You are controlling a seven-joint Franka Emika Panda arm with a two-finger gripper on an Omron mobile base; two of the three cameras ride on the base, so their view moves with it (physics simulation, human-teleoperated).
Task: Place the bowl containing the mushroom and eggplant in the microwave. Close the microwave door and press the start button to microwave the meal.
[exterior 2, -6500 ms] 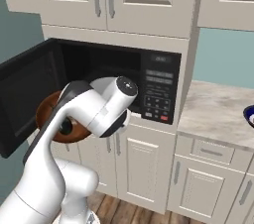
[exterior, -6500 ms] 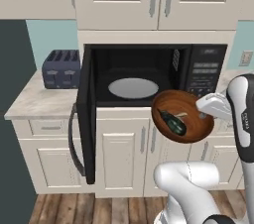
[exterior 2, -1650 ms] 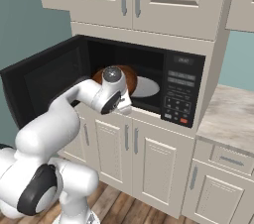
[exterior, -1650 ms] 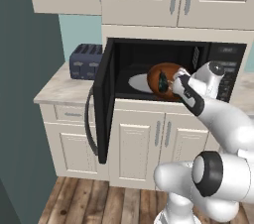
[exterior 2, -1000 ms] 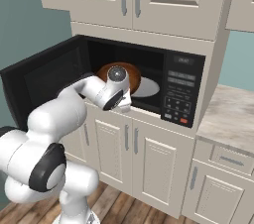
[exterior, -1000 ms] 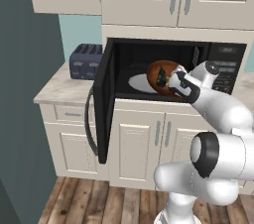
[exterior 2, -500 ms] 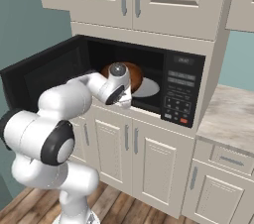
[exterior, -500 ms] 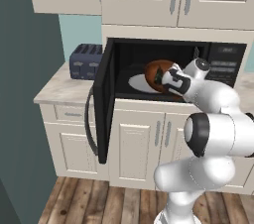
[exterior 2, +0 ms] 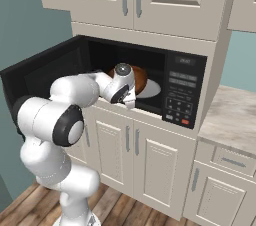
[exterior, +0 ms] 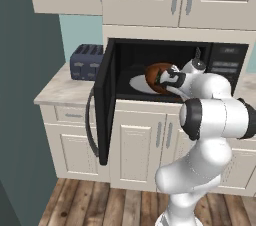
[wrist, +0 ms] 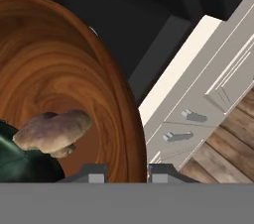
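My gripper [wrist: 124,172] pinches the rim of the bowl [exterior: 158,77], tilted inside the microwave [exterior 2: 150,77]. I should level it, lower it onto the turntable [exterior 2: 151,89], then release.

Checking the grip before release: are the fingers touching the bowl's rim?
Touching. In the hand view, the bowl has its rim running down between the two fingers, which sit against it on either side.

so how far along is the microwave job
Done: the bowl with mushroom and eggplant is lifted into the open microwave. In hand: the claw grips the bowl's rim, tilted over the turntable. Left: set it down, let go, shut the door, press start.
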